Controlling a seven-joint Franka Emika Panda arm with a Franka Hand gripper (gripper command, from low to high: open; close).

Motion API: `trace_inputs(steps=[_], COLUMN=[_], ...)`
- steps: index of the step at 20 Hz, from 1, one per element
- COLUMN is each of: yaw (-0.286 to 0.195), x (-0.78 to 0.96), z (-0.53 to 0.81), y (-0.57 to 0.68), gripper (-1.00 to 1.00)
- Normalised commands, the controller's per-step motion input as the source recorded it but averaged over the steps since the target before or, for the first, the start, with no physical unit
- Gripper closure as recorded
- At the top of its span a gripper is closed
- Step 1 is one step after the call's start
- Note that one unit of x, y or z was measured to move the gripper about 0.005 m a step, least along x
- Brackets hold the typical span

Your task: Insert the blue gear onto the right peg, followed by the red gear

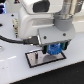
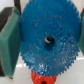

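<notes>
The blue gear (image 2: pixel 48 36) fills most of the wrist view, toothed rim all round and a dark centre hole. It sits between my two dark-green fingers (image 2: pixel 9 42), which press on its edge. In the exterior view the gripper (image 1: pixel 53 49) hangs just above the grey plate with the black rim (image 1: pixel 37 60), the blue gear (image 1: pixel 53 48) showing between the fingers. The red gear (image 2: pixel 42 78) peeks out past the blue gear's edge in the wrist view, lying on the grey plate. The right peg is hidden behind the gripper and gear.
A black cable (image 1: pixel 17 41) loops from the exterior view's left to the wrist housing (image 1: pixel 50 32). The white table (image 1: pixel 15 70) spreads around the plate. Blue clutter (image 1: pixel 9 22) stands at the back on the exterior view's left.
</notes>
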Motion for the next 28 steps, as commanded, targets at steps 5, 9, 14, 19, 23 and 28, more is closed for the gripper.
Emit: trace_inputs(steps=[5, 9, 14, 19, 23, 28], yaw=[0.0, 0.0, 0.0, 0.0, 0.0, 0.0], x=[0.03, 0.04, 0.06, 0.07, 0.08, 0.05], z=[0.25, 0.08, -0.09, -0.21, -0.27, -0.24], y=[-0.01, -0.08, -0.14, -0.13, -0.07, 0.0], gripper=[1.0, 1.0, 1.0, 1.0, 1.0, 1.0])
